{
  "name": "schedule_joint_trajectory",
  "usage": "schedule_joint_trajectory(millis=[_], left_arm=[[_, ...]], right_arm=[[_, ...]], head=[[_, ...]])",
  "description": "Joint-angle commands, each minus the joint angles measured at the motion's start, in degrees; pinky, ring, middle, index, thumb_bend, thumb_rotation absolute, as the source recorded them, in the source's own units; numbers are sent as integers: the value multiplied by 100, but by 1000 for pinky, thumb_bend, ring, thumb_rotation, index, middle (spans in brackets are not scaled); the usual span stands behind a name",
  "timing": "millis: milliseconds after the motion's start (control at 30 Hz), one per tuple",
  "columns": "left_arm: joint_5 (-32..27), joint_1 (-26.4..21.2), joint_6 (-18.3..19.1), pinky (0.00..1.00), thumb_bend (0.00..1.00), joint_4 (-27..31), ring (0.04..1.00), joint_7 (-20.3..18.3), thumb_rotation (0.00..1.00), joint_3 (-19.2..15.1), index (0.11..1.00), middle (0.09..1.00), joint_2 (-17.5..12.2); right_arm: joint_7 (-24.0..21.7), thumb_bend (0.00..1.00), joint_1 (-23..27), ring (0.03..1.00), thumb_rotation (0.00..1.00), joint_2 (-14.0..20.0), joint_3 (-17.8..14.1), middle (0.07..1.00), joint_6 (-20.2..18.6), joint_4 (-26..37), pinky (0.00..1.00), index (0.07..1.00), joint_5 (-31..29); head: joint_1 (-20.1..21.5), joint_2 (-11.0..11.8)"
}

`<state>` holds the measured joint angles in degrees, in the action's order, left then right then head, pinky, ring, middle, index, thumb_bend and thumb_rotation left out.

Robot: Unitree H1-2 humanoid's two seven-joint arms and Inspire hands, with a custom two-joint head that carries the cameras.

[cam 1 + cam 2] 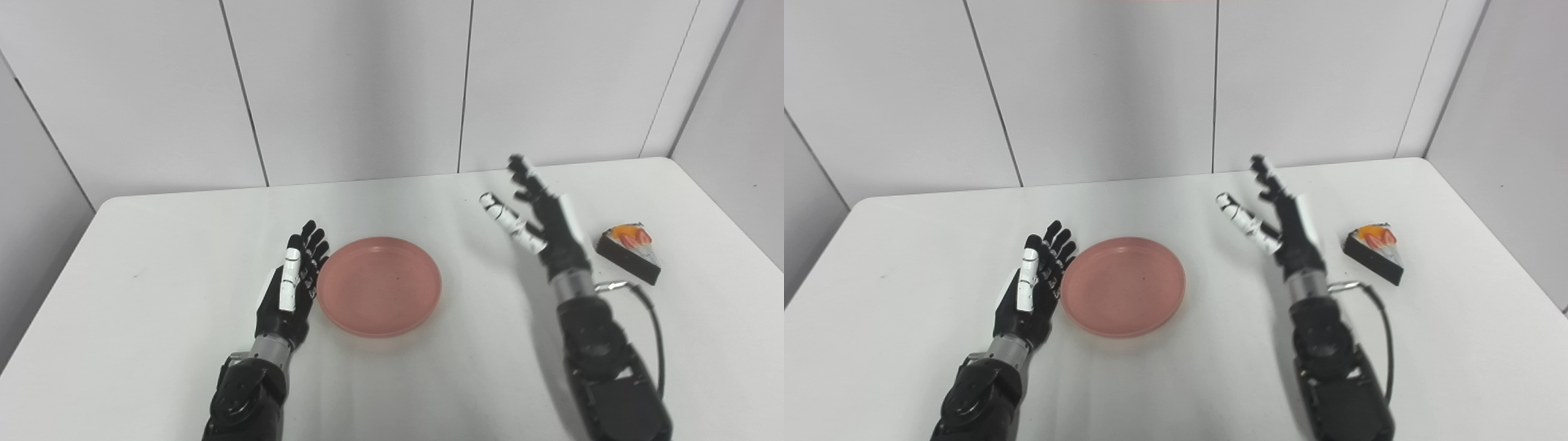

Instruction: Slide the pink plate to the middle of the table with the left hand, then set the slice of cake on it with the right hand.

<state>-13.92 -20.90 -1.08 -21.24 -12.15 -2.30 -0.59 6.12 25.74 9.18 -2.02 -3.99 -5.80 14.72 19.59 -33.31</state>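
Observation:
The pink plate lies flat near the middle of the white table, with nothing on it. My left hand rests open against the plate's left rim, palm toward it, fingers straight and pointing away from me. The slice of cake, dark chocolate with orange and red fruit on top, sits on the table at the right. My right hand is raised above the table between plate and cake, open with fingers spread, holding nothing, a short way left of the cake.
Grey wall panels stand behind the table's far edge. The table's right edge runs close past the cake. A black cable loops beside my right forearm.

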Motion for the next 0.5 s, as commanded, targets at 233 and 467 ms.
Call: schedule_joint_trajectory(millis=[233, 467], left_arm=[[-184, -67, -40, 1000, 683, -332, 1000, -238, 1000, -137, 1000, 1000, -205], [-268, -149, -167, 1000, 689, -566, 1000, -368, 1000, -229, 999, 1000, -278]], right_arm=[[-414, 682, 317, 855, 439, 825, 200, 878, -1256, 528, 781, 868, 895], [-417, 736, 414, 826, 335, 1053, 203, 867, -1916, 578, 700, 855, 1208]], head=[[430, 54], [752, 126]])
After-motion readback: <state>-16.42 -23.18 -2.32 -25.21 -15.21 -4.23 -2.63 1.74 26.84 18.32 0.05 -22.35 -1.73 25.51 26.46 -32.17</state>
